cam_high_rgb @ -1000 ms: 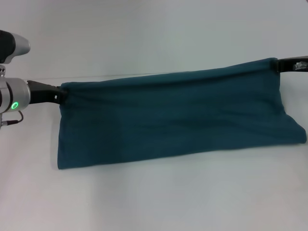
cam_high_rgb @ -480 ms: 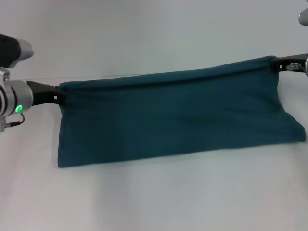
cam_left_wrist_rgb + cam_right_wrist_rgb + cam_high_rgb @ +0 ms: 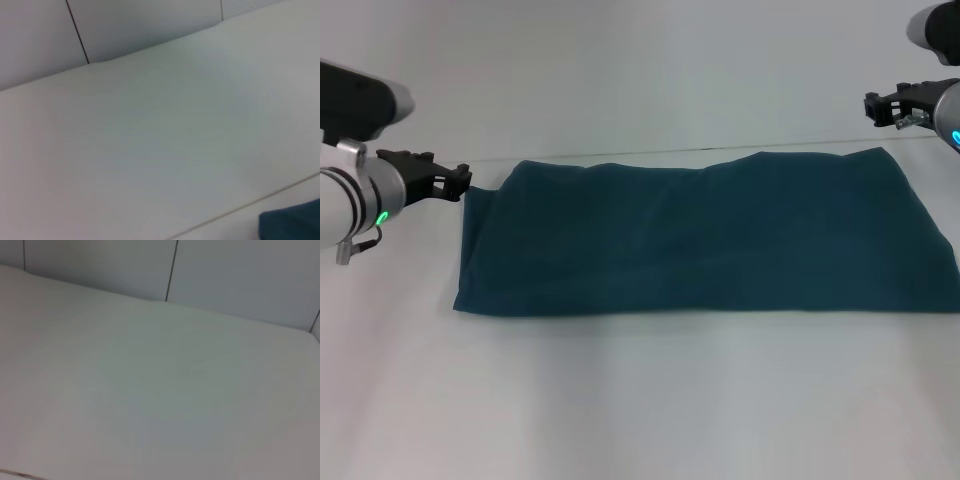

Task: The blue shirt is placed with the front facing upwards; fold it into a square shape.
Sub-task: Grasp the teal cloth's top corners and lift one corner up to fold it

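The blue shirt lies flat on the white table as a long, wide band with no lettering showing. My left gripper hovers just off the shirt's far left corner, open and holding nothing. Above the far right corner, clear of the cloth, my right gripper is also open and empty. In the left wrist view only a corner of the blue shirt shows. The right wrist view shows no shirt.
A thin seam in the table runs along behind the shirt's far edge. A paneled wall stands beyond the table's far side. Bare table surface stretches in front of the shirt.
Both grippers have let go of the shirt's upper edge. The shirt, held up before, has dropped and now lies flat.
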You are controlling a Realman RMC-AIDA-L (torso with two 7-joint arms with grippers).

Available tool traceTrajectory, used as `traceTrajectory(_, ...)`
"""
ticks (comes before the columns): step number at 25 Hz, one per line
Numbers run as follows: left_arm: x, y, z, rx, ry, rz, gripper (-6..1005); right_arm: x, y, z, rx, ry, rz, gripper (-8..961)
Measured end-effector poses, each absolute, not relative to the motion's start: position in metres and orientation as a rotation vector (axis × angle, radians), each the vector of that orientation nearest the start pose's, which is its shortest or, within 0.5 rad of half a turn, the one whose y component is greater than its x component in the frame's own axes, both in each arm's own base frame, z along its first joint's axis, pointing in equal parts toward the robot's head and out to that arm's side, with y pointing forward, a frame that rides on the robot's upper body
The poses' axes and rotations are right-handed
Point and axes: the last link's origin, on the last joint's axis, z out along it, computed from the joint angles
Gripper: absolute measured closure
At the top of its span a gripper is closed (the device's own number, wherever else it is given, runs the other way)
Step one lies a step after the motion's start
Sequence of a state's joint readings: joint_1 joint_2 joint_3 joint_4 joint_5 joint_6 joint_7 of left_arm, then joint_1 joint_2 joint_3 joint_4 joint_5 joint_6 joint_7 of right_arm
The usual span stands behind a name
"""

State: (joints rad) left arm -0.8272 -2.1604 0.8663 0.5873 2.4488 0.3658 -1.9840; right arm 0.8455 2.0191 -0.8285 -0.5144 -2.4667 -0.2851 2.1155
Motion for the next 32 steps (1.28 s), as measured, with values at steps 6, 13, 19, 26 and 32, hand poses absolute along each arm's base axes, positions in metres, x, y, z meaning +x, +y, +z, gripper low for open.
traceTrajectory(6,-0.245,0.46,-0.002,-2.001,-0.871,-0.144,610,0.273,0.489,0.065,-1.755,0.804,0.109,566)
traceTrajectory(13,-0.246,0.454,0.002,-2.017,-0.96,-0.184,303,0.275,0.483,0.074,-1.756,0.865,0.162,272)
traceTrajectory(19,-0.243,0.45,0.003,-2.042,-1.055,-0.214,181,0.277,0.477,0.072,-1.771,0.906,0.181,171)
traceTrajectory(26,-0.251,0.44,0.0,-2.03,-1.256,-0.219,170,0.282,0.473,0.072,-1.776,0.938,0.185,175)
traceTrajectory(32,-0.258,0.436,-0.009,-2.025,-1.307,-0.198,163,0.282,0.473,0.071,-1.783,0.942,0.184,176)
